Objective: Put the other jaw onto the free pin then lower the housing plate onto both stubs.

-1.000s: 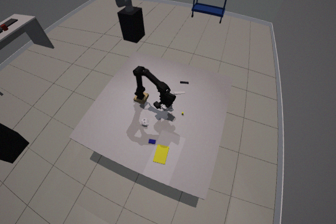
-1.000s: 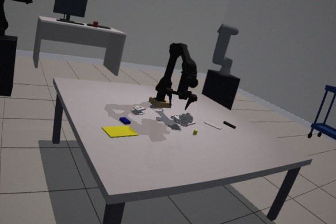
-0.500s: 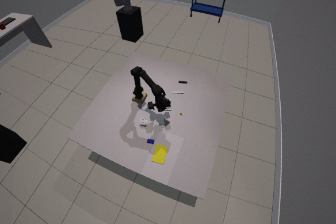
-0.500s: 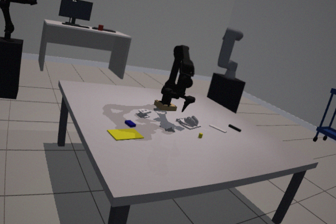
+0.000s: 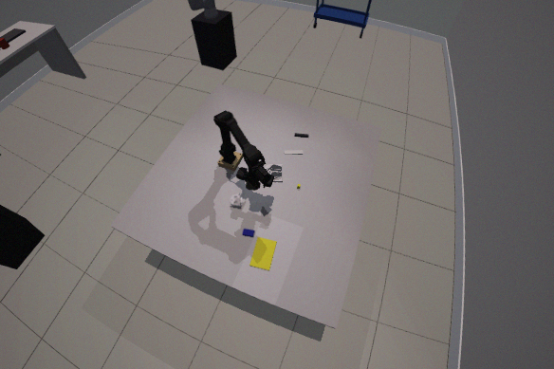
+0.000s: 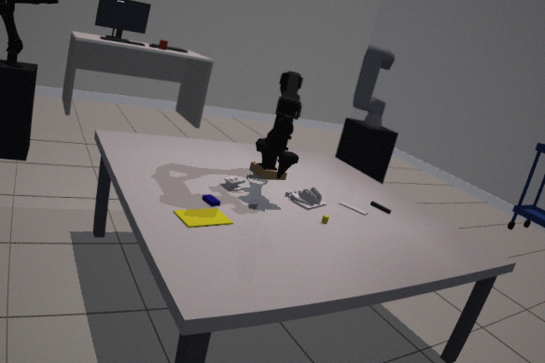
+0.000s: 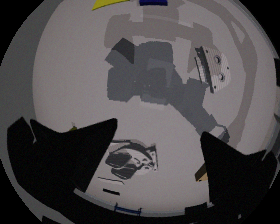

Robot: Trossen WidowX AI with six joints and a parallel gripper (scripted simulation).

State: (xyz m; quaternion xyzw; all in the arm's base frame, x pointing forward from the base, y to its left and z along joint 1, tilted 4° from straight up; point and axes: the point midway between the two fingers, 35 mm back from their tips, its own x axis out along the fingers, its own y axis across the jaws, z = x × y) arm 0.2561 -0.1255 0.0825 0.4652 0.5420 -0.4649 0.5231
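Wrist view: my black metal pincer [image 5: 258, 183] [image 7: 158, 129] is spread and empty; the pale, ribbed housing plate [image 5: 237, 200] [image 6: 231, 183] [image 7: 221, 77] lies apart from the grey jaw assembly [image 5: 276, 173] [image 6: 308, 199] [image 7: 133, 161]. I should centre above the plate, then descend squarely.

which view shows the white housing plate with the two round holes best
The wrist view: both holes and the ribbed face of the housing plate can be made out there. The top view shows a small white shape beside the arm's shadow; the exterior view shows it low and foreshortened, its holes unclear.
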